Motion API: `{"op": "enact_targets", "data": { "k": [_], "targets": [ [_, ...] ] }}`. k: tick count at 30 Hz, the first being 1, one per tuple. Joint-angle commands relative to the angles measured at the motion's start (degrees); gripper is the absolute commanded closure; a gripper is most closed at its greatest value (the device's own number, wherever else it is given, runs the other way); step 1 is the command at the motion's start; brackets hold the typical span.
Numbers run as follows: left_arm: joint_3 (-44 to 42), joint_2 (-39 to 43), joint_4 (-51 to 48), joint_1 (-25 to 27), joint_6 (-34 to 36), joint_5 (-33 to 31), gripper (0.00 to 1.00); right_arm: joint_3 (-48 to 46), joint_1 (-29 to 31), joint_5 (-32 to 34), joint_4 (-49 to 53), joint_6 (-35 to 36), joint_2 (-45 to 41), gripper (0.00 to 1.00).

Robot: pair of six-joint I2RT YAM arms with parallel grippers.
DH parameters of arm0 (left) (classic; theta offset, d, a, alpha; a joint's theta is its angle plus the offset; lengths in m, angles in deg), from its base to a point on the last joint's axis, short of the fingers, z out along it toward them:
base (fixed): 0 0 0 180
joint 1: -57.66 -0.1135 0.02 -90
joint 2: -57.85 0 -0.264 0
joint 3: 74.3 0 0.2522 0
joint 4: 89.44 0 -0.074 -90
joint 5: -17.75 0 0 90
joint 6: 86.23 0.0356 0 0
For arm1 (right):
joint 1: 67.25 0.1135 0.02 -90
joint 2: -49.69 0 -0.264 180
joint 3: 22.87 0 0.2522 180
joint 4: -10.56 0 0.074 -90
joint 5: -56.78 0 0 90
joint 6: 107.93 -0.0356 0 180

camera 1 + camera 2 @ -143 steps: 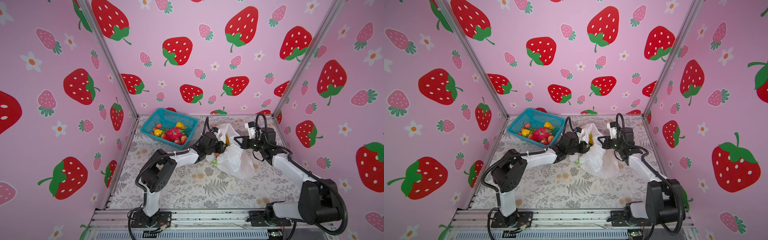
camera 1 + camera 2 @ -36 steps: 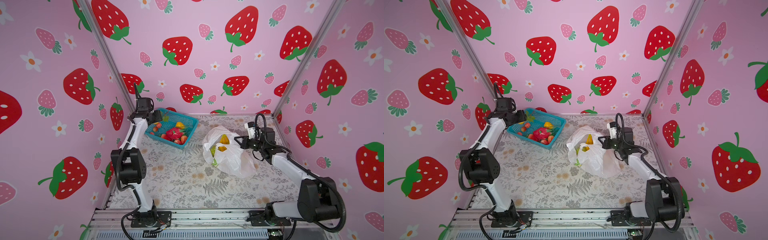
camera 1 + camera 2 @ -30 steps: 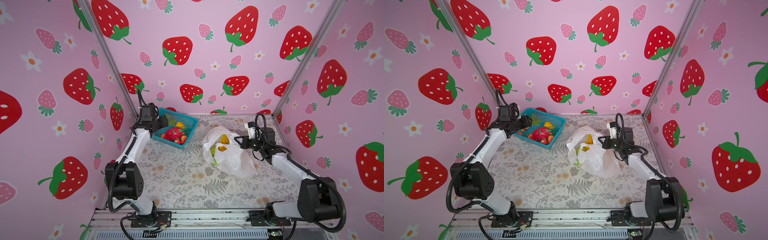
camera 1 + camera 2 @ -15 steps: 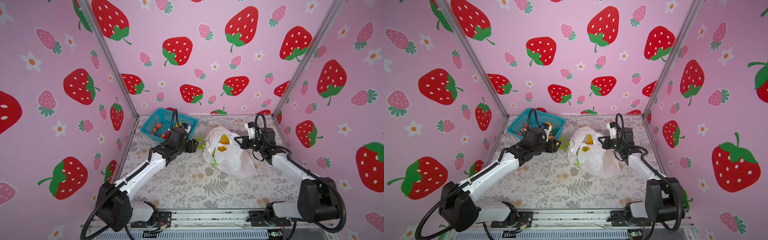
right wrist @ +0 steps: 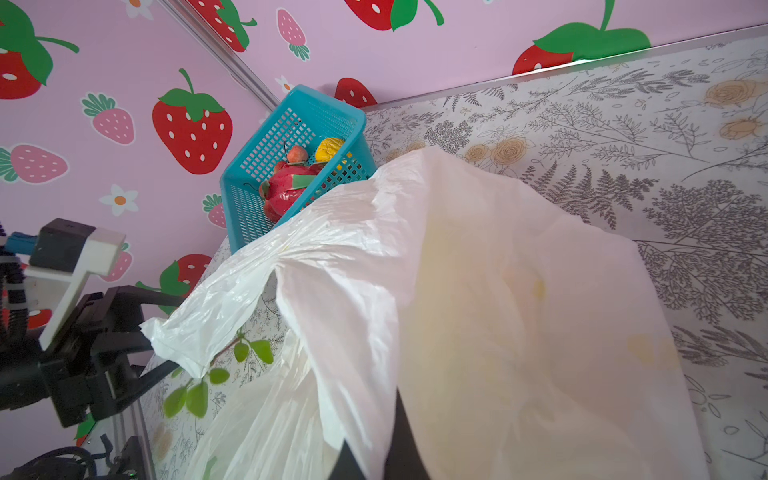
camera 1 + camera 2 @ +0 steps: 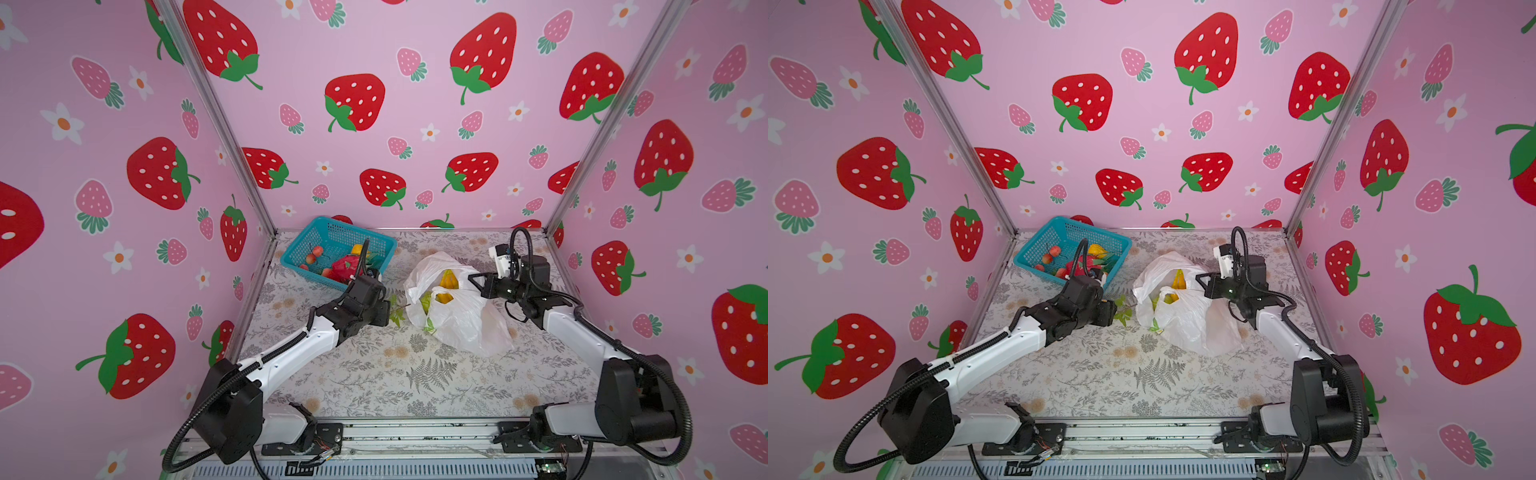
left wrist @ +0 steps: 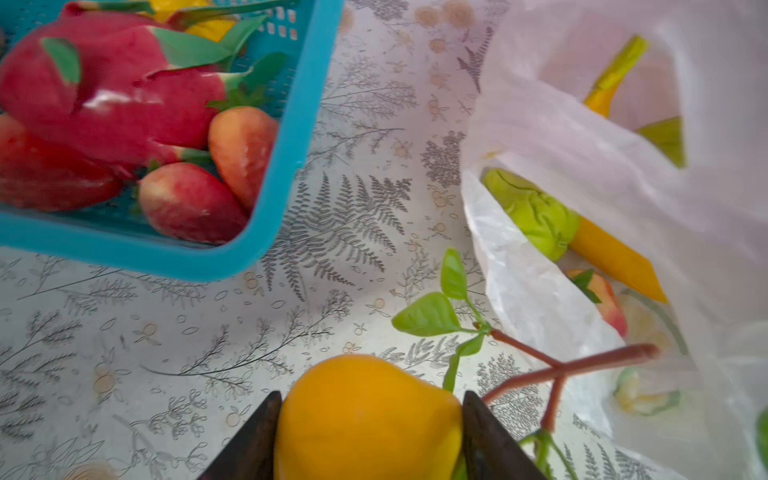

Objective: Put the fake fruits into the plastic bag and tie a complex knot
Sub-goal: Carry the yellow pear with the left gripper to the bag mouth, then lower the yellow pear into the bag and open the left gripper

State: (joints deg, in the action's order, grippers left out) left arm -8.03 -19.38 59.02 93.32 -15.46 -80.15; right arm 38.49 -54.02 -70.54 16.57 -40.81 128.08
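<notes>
My left gripper (image 7: 370, 432) is shut on a yellow lemon (image 7: 368, 419) that has a leafy twig (image 6: 397, 311). It hovers low over the table just left of the plastic bag (image 6: 465, 324), between the bag and the basket. The bag's mouth gapes toward the lemon. Inside it lie a yellow banana (image 6: 449, 279), a green ridged fruit (image 7: 536, 216) and a peach (image 7: 606, 303). My right gripper (image 5: 374, 453) is shut on the bag's rim and holds that side up, as both top views show (image 6: 1202, 286). No knot is in the handles.
A teal mesh basket (image 6: 340, 237) stands at the back left and holds a pink dragon fruit (image 7: 104, 91), peaches (image 7: 191, 203) and a yellow fruit (image 5: 330, 149). Pink walls close in on three sides. The floral table (image 6: 395, 374) stretches toward the front.
My left arm swung from the basket at the back left across to the bag's mouth, carrying the lemon. The right arm and the bag stayed put.
</notes>
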Motion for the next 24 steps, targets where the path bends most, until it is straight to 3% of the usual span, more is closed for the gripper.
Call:
{"op": "enact_targets", "data": {
  "k": [1,16,24],
  "targets": [
    [4.2,-2.1,1.7,1.5,1.2,-1.0,0.50,0.6,-0.2,-1.0,-1.7,-0.4,-0.8,1.00],
    [17.6,-10.3,4.8,2.9,1.2,2.7,0.51,0.0,-0.2,-0.9,-1.1,0.1,-1.7,1.00],
    [22.5,-20.5,9.9,2.9,-5.9,2.9,0.52,-0.3,-0.1,-1.4,-1.9,-0.8,-2.2,1.00]
  ]
}}
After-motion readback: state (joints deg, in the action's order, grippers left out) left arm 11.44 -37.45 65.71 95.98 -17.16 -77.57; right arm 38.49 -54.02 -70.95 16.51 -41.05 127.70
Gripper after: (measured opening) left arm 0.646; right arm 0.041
